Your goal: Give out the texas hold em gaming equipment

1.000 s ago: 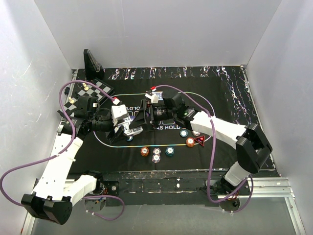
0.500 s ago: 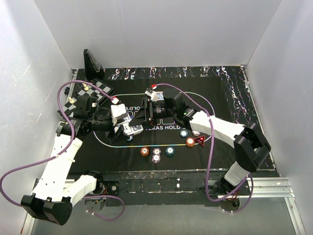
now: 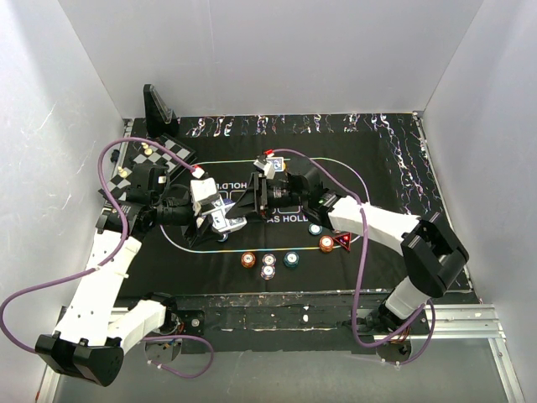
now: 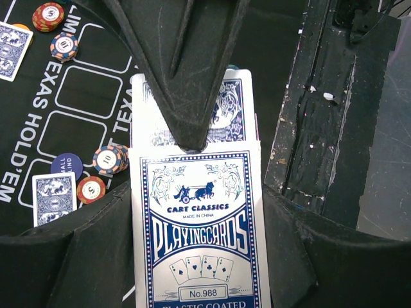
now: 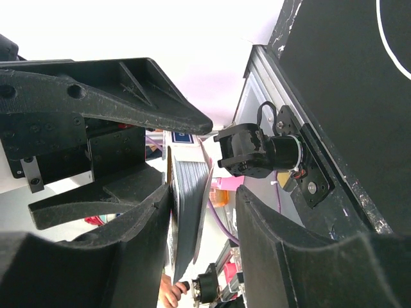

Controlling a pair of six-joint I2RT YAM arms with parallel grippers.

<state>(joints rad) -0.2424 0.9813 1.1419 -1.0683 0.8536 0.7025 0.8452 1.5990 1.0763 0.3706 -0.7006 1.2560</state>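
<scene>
Left gripper (image 4: 196, 192) clamped on box (image 4: 199, 256), long axis towards the right arm; cards (image 4: 232, 106) protrude. Right gripper (image 5: 204, 187) half-spread astride their free end, not yet pinching

Lighting: bright, even, diffuse off white walls (image 3: 268, 59); shadows soft.
Glare: glossy far edge of mat (image 3: 394, 193).
Left wrist: card box (image 4: 199, 224) print sharp.
Right wrist: background blown out white.

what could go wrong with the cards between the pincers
The right pincer brackets the stack of blue-and-white patterned playing cards: it may take several at once. The left pincer grips the blue-and-white cardboard card box by its sides; a pull might tug it loose onto the round poker chips below.
</scene>
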